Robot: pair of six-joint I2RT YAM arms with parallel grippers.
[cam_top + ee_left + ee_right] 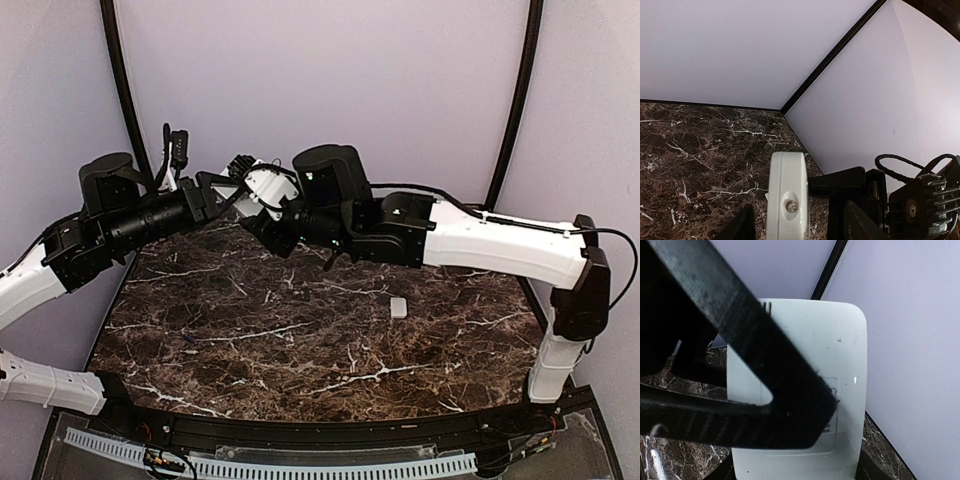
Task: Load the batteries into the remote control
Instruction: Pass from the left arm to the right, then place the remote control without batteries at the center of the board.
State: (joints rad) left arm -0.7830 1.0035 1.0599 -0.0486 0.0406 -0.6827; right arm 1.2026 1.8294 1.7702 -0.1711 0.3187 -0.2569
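Above the far-left table [300,350], the left gripper [234,186] is opening beside the remote [268,187]. The right gripper [266,224] crosses its back; it is about half open, holding the remote.

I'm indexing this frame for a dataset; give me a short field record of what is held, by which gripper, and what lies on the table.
remote control: raised off the table, at the back, between both arms
left gripper: about half open and opening, at the remote's edge
right gripper: fingers across the remote's back; about half open, holding it
small white piece: lying on the table, right of centre, untouched
batteries: none visible
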